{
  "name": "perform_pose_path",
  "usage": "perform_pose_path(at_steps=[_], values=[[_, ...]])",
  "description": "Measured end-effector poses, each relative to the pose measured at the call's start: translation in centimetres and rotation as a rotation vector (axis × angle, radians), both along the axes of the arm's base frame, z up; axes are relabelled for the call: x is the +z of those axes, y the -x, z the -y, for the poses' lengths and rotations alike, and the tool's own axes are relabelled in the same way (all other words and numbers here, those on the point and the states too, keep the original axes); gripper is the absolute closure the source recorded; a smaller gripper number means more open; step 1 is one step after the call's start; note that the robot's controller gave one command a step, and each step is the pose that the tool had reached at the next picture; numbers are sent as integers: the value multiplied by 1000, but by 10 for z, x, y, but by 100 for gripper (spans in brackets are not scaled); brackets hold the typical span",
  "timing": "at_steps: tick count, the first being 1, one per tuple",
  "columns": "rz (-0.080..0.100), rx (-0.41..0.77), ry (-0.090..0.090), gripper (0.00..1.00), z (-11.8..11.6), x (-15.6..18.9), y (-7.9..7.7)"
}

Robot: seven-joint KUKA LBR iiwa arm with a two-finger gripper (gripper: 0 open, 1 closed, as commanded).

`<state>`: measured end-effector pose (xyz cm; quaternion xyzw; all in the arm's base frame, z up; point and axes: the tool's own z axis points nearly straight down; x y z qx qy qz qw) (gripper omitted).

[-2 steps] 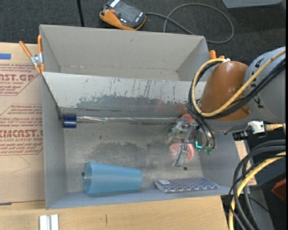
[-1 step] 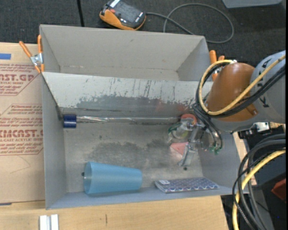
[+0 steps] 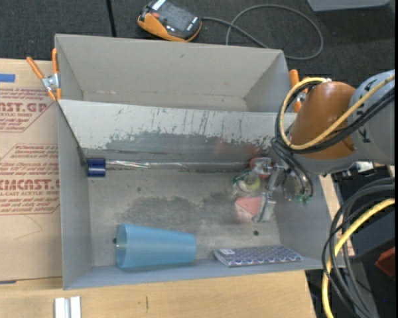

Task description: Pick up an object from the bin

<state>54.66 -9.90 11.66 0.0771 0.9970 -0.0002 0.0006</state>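
While the gripper [image 3: 268, 204] hangs low at the right side of the bin [image 3: 186, 78], against a small pink lump [image 3: 247, 206], I cannot tell whether it is spread or closed. A green-white scrap [image 3: 247, 183] crowds just behind the lump. A blue cone [image 3: 156, 246], a patterned flat pack [image 3: 259, 256] and a blue-capped clear rod [image 3: 152, 165] lie apart.

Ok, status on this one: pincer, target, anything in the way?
Pincer low at right of bin, beside pink lump. Blue cup and patterned flat pack lie apart, toward front.

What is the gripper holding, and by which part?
Cannot be told: the gripper is down beside a small pink lump, right side of the grey metal bin.
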Motion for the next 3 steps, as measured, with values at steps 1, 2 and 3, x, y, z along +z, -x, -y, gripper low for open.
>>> perform_pose_path(at_steps=[1, 2, 3], values=[[5, -107, -1, 100, 15, -36, 7], [5, -107, -1, 100, 15, -36, 7], [-5, -75, -2, 100, 16, -4, 7]])
